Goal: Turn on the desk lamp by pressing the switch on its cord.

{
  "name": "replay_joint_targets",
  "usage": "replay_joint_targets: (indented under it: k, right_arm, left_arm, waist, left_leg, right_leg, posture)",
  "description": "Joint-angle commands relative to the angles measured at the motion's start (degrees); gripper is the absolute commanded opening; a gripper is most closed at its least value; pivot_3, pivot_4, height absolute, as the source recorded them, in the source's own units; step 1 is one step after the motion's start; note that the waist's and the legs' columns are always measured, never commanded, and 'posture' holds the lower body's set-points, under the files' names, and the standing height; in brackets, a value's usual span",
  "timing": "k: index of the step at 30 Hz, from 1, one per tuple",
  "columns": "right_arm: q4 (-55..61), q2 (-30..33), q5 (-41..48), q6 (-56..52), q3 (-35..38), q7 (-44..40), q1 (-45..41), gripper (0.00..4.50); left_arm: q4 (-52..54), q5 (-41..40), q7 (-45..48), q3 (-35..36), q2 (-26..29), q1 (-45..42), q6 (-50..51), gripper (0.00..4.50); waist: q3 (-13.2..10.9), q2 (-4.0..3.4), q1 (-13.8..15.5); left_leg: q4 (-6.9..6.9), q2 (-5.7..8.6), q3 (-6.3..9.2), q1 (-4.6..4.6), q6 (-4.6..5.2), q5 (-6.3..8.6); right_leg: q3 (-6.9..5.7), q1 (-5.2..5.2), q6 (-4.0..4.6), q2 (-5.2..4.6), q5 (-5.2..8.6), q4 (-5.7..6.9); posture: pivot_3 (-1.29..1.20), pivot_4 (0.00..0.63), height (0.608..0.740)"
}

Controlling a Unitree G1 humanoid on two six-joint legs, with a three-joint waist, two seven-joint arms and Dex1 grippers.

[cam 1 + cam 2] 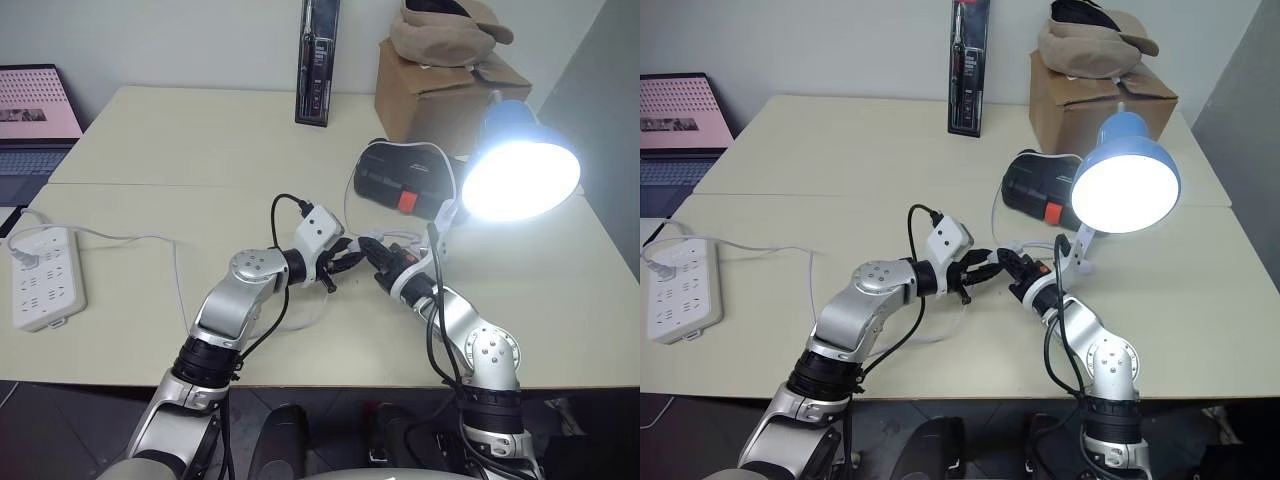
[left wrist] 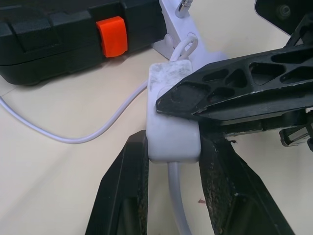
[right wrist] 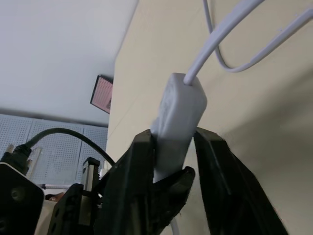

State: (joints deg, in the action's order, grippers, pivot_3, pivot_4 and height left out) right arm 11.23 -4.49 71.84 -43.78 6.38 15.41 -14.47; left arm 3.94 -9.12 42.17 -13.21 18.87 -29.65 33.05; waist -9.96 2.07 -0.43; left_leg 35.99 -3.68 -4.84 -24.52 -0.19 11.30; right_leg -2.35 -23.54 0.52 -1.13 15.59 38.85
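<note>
Left gripper point(image 2: 171, 161) clamps the switch point(image 2: 171, 117); right gripper point(image 3: 168, 161) pinches its far end, the desk lamp point(image 1: 1125, 180) glowing just beyond.

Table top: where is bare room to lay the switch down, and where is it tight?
Bare table lies between the power strip and the black case, stretching toward the upright black pack. Another free patch sits right of the lit desk lamp. It is crowded around the switch, where both grippers, cord and lamp base meet.
</note>
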Motion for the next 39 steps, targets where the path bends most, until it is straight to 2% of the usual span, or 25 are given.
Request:
replay_joint_targets:
  k: [1,8,10,14,18,24,25,27,30,34,38,39]
  right_arm:
    - [2.86,0.22,-0.13,-0.53,-0.58,-1.09,0.24,2.24]
    - [6.51,4.73,0.79,-3.24,-0.03,-2.25,2.1,4.05]
    - [9.56,9.37,1.13,-5.41,1.01,-2.55,3.62,4.43]
    - [16.51,19.2,0.52,-8.8,2.08,-5.3,5.92,4.5]
    - [23.2,32.9,-5.48,-10.76,1.43,-12.16,7.83,4.5]
    - [28.24,45.94,-14.48,-9.92,-0.82,-21.36,7.82,4.5]
    - [28.46,46.87,-15.43,-9.61,-1.15,-22.32,7.84,4.5]
    - [28.64,48.2,-17.4,-8.99,-1.75,-24.04,7.88,4.5]
    - [28.72,49.81,-20.85,-8.21,-2.46,-27.01,7.8,4.5]
    - [27.42,49.6,-21.85,-7.76,-1.3,-29.91,6.8,4.5]
    - [25.82,51.28,-24.17,-6.09,-1.28,-35.05,5.74,4.5]
    - [25.21,52.09,-25.34,-5.02,-1.47,-36.94,5.64,4.5]
  left_arm:
    - [2.15,-0.41,0.28,0.33,0.03,-1.88,-2.05,1.1]
    - [-0.16,1.73,0.01,-0.48,0.91,-1.94,-5.38,1.1]
    - [-2.82,3.11,0.04,-0.79,1.52,-2.11,-7.87,1.1]
    - [-8.34,4.66,0.23,-0.84,2.1,-2.87,-11.76,1.1]
    - [-13.48,5.83,2.52,-2.03,2.76,-3.53,-16.23,1.1]
    - [-17.88,6.67,4.92,-2.79,2.57,-4.11,-19.57,1.1]
    - [-18.31,6.67,5.15,-2.7,2.48,-4.19,-19.57,1.66]
    - [-18.58,6.47,5.8,-2.45,2.49,-4.18,-19.82,1.87]
    - [-16.01,5.3,9.1,-2.45,3.91,-2.82,-19.56,2.6]
    - [-11.41,5.09,8.7,-0.2,6.58,-0.17,-18.04,3.57]
    - [-2.92,3.32,7.56,2.91,9.63,4.8,-13.95,4.43]
    - [0.45,2.35,8.15,3.69,10.78,7.06,-13.11,4.48]
  waist:
    - [0.0,0.0,0.01]
    - [0.0,0.0,0.03]
    - [0.0,0.0,0.07]
    - [-0.03,-0.05,0.34]
    - [-0.03,-0.04,0.28]
    - [-0.04,-0.05,0.33]
    - [-0.04,-0.03,0.34]
    - [-0.05,0.02,0.34]
    - [-0.05,0.03,0.34]
    - [-0.05,0.03,0.29]
    - [-0.06,0.03,0.18]
    - [-0.05,0.03,0.2]
  left_leg:
    - [0.0,0.0,0.0,0.0,0.0,0.0]
    - [0.0,0.0,0.0,-0.03,0.0,0.0]
    - [0.0,0.0,0.0,-0.03,0.0,0.0]
    - [0.01,0.02,0.0,-0.04,0.0,0.0]
    - [0.01,0.04,-0.01,-0.11,0.01,0.0]
    - [-0.02,0.01,0.04,-0.16,0.0,0.0]
    - [-0.01,0.05,0.03,-0.18,0.0,0.0]
    - [0.01,0.03,0.04,-0.19,0.0,0.0]
    - [0.01,0.06,0.03,-0.21,0.0,0.0]
    - [0.0,0.03,0.04,-0.21,0.0,0.0]
    - [0.02,0.02,0.02,-0.21,0.0,0.0]
    - [0.02,0.02,0.03,-0.21,0.0,0.0]
  right_leg:
    - [0.0,0.0,0.0,0.0,0.0,0.0]
    - [0.0,-0.01,0.0,0.0,0.0,-0.01]
    - [0.0,-0.02,0.0,0.0,0.0,-0.02]
    - [-0.02,-0.02,0.0,-0.01,0.0,-0.03]
    - [-0.04,-0.06,-0.01,-0.03,0.0,-0.09]
    - [-0.08,-0.13,-0.01,0.05,0.0,-0.12]
    - [-0.08,-0.15,-0.01,0.02,0.0,-0.11]
    - [-0.1,-0.14,-0.02,0.02,0.0,-0.13]
    - [-0.1,-0.15,-0.02,0.01,0.0,-0.14]
    - [-0.1,-0.15,-0.02,0.01,0.01,-0.16]
    - [-0.08,-0.16,-0.02,0.01,0.0,-0.14]
    - [-0.08,-0.15,-0.02,0.0,0.0,-0.15]
  posture:
    - [0.0,0.15,0.74]
    - [0.0,0.15,0.74]
    - [0.0,0.15,0.74]
    - [0.0,0.15,0.74]
    - [0.0,0.15,0.74]
    - [0.0,0.15,0.74]
    - [0.0,0.15,0.74]
    - [0.0,0.15,0.74]
    - [0.0,0.15,0.74]
    - [0.0,0.15,0.74]
    - [0.0,0.15,0.74]
    - [0.0,0.15,0.74]
